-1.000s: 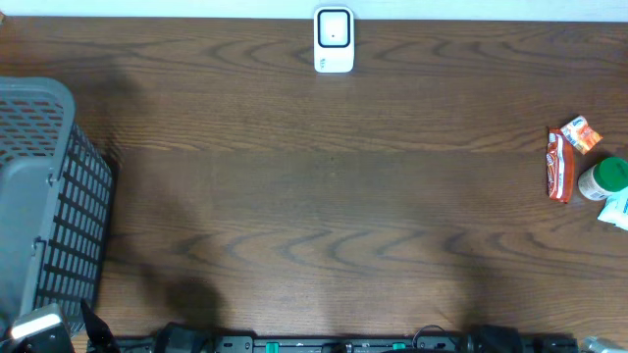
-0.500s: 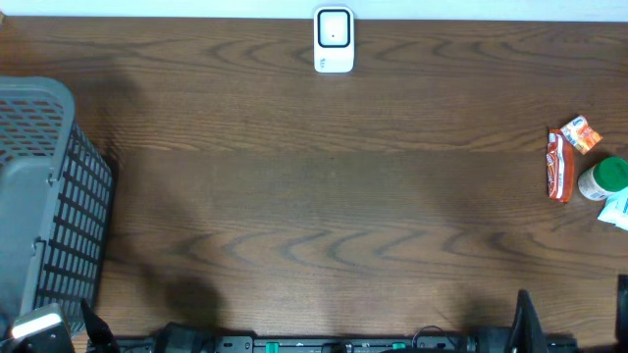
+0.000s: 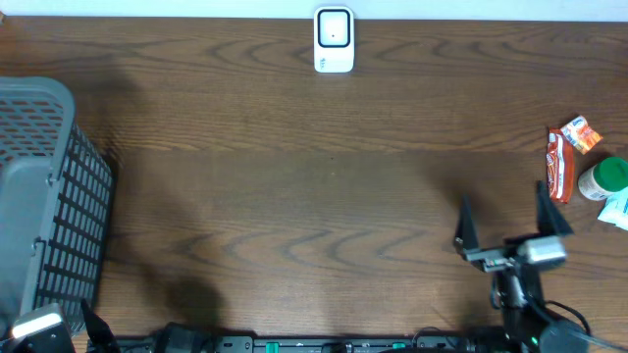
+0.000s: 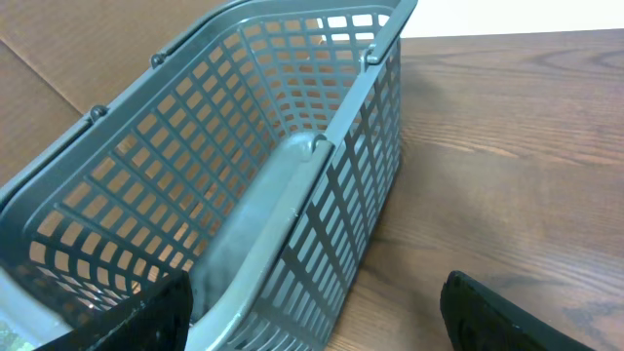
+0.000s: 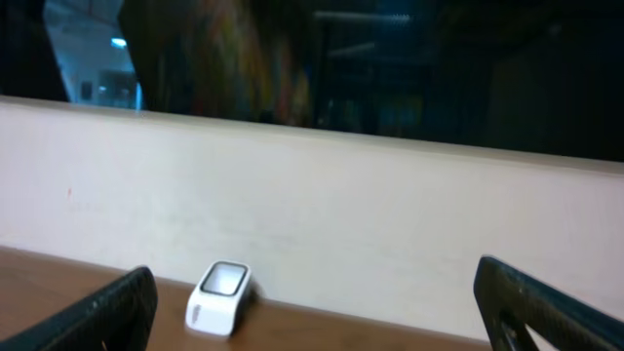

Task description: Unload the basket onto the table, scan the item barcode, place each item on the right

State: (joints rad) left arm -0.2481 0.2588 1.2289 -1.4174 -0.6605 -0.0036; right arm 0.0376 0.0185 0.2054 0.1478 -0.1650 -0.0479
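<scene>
Broadly, the brown wooden table (image 3: 294, 196) fills the overhead view, its middle bare. A grey mesh basket (image 3: 39, 196) stands at its left edge, open side up.

The right arm comes up over the near edge on the right half of the table and points away toward the far side. Its wrist is held about level, so its camera looks across the table to the pale wall (image 5: 322, 195). The right gripper (image 3: 507, 218) has its fingers spread wide apart with nothing between them.

The left arm is held high at the near-left corner, just beside the basket, angled so that its camera looks along the basket's long side. The left gripper (image 4: 312, 322) shows only its two dark fingertips at the bottom corners of that view, well apart and empty.

The white scanner (image 3: 334, 39) stands at the middle of the far edge, against the wall, well apart from both arms.

The items lie in a cluster at the right edge, near the right gripper but not touching it: a green-lidded jar (image 3: 604, 178), a red packet (image 3: 557, 167) just beside it, a white pack (image 3: 616, 208) cut off by the frame, and a small orange packet (image 3: 581, 133).
</scene>
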